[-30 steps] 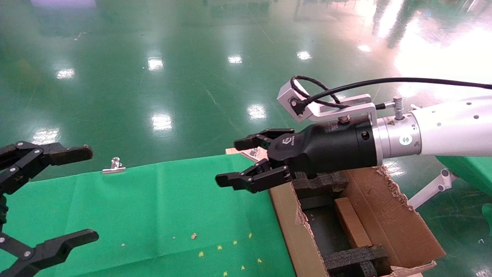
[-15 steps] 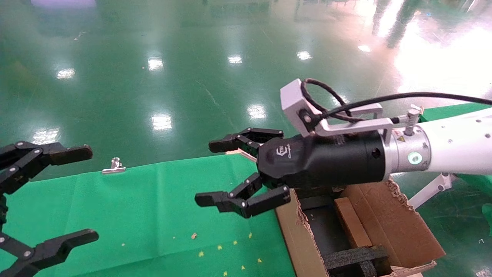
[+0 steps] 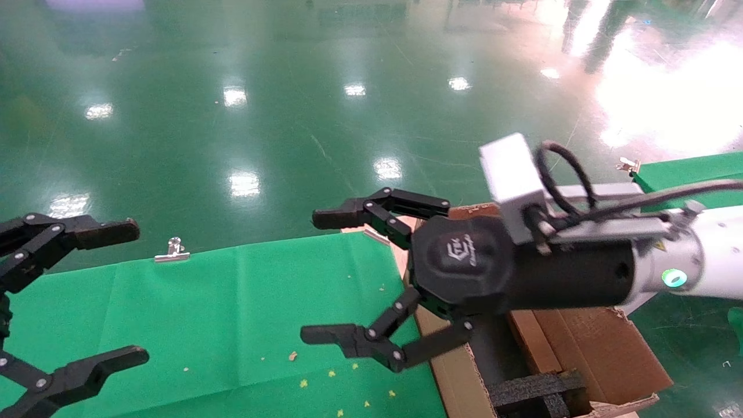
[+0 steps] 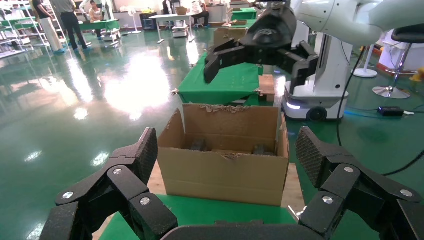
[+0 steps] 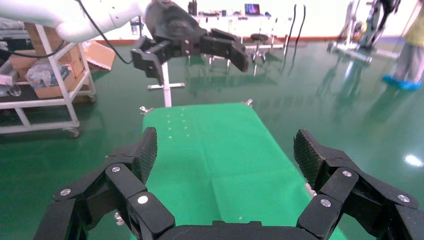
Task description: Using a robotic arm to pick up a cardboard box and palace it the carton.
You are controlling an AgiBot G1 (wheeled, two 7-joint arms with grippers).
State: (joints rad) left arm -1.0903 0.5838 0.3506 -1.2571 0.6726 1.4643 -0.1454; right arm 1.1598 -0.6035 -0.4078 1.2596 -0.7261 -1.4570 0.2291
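My right gripper [image 3: 319,276], black on a white arm, hangs open and empty over the green cloth beside the carton's left wall. The carton [image 3: 603,354] is large, brown and ragged-flapped, with black foam [image 3: 534,389] inside. A small brown oblong cardboard box [image 3: 531,342] lies inside it, partly hidden under my right wrist. In the left wrist view the carton [image 4: 222,170] stands ahead of my open left gripper [image 4: 227,152], with the right gripper [image 4: 257,70] above it. The left gripper [image 3: 132,292] is parked at the table's left end. The right wrist view shows only cloth between the open fingers [image 5: 145,150].
The green cloth table [image 3: 203,302] carries small yellow scraps and a metal clip [image 3: 172,249] at its far edge. A second green table [image 3: 685,168] stands far right. A wheeled robot base [image 4: 310,107] sits behind the carton. A shelf cart [image 5: 45,90] stands beyond the left arm.
My right gripper has risen and shifted over the table's edge, rolled at the wrist, and its jaws have stayed fully open. The left gripper has not moved.
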